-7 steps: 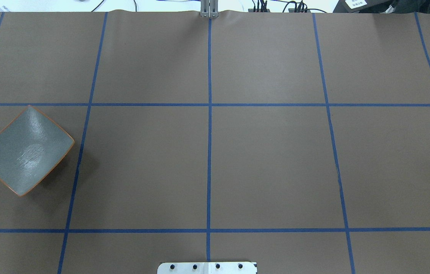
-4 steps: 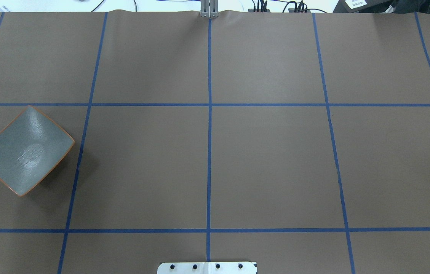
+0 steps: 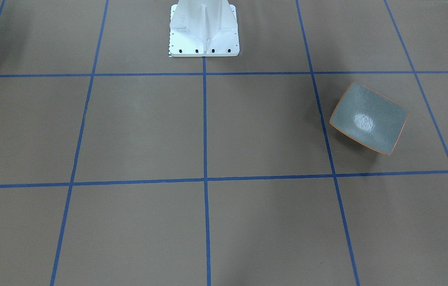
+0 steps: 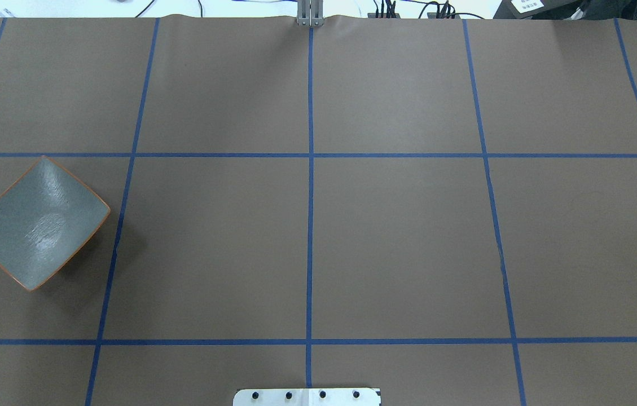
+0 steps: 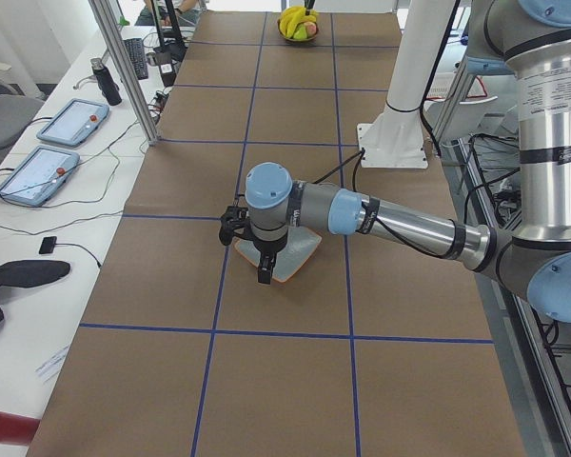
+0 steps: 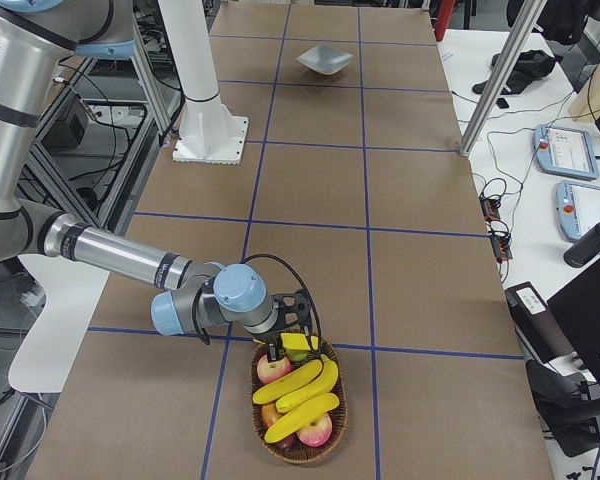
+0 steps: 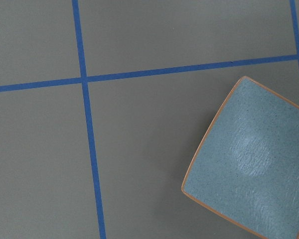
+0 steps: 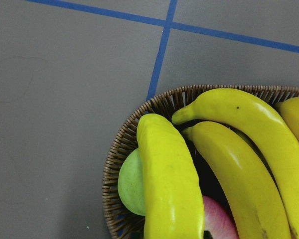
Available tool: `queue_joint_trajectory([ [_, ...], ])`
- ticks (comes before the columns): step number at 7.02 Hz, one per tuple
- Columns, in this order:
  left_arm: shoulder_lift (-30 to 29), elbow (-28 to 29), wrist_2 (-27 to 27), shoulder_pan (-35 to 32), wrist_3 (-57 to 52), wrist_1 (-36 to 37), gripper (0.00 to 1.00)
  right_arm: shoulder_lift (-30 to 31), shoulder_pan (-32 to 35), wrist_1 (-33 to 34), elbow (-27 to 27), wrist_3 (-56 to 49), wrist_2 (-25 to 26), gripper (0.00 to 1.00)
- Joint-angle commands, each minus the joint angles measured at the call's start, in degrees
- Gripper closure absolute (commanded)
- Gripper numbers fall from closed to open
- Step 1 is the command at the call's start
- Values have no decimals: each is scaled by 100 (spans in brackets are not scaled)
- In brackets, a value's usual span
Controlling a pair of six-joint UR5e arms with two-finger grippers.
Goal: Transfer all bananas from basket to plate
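1. The squarish grey-blue speckled plate with a thin orange rim (image 4: 36, 223) (image 3: 368, 119) (image 7: 254, 159) (image 6: 325, 60) sits near the end of the brown paper-covered table (image 4: 397, 237) on the robot's left. It is about midway across the table and holds nothing.
2. All but one of the bright yellow curved bananas (image 8: 169, 189) (image 6: 302, 388) (image 5: 295, 19) lie in an oval brown wicker basket (image 8: 114, 164) (image 6: 333, 425). The basket is at the opposite end, on the robot's right, also about midway across.
3. Four bananas show in the right wrist view, the fourth only as a sliver at the picture's edge. All but the held one lie across red apples (image 6: 316, 430) and a pale green fruit (image 8: 129, 184).
4. The left gripper (image 5: 265, 274) points down and, from the side camera, lines up with the plate. The overhead and front views show the plate uncovered. Whether its fingers are apart or together cannot be told.
5. The right gripper (image 6: 275, 350) is over the basket's rim on the plate's side, right at one banana. It grips that banana and holds it raised.
6. The robot's white base (image 3: 204, 28) stands at the middle of the table's long edge.
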State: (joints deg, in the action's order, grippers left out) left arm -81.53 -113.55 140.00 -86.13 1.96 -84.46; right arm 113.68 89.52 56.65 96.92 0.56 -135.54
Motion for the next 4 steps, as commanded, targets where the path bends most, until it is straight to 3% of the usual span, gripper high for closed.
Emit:
queue_joint_trajectory([
  [1,-3,-71,1,0,7,0,0,-30,283,-5,11,-3,1,100],
  [4,-64,-115,27,0,111,0,0,-380,531,39,38,276,-278,100],
])
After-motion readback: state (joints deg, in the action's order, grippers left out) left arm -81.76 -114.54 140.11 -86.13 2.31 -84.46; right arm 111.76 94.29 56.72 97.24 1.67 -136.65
